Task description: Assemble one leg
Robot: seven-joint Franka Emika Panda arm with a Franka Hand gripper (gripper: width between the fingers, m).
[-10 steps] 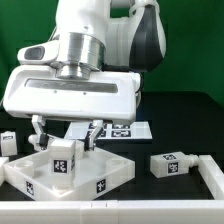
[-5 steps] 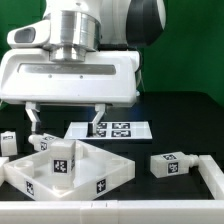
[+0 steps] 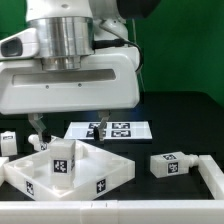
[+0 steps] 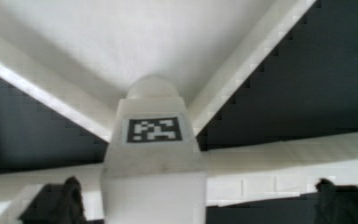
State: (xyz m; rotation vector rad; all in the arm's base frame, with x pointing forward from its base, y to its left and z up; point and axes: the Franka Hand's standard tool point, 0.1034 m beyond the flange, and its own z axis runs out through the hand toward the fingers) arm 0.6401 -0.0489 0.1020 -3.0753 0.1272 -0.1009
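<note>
The end effector (image 3: 67, 133) hangs wide and empty above the upright leg (image 3: 62, 161), open room either side of its tagged faces.

A plain green backdrop (image 3: 180, 50) stands behind a matte black tabletop (image 3: 190, 125). The marker board (image 3: 130, 130) lies flat on it, evenly lit.

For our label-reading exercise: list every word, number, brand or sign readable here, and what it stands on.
No readable words, numbers or brands anywhere.
Only black-and-white square tag patterns, not letters: on the upright small white plastic peg, the lying white peg, the large flat white panel, the thin marker board.
</note>
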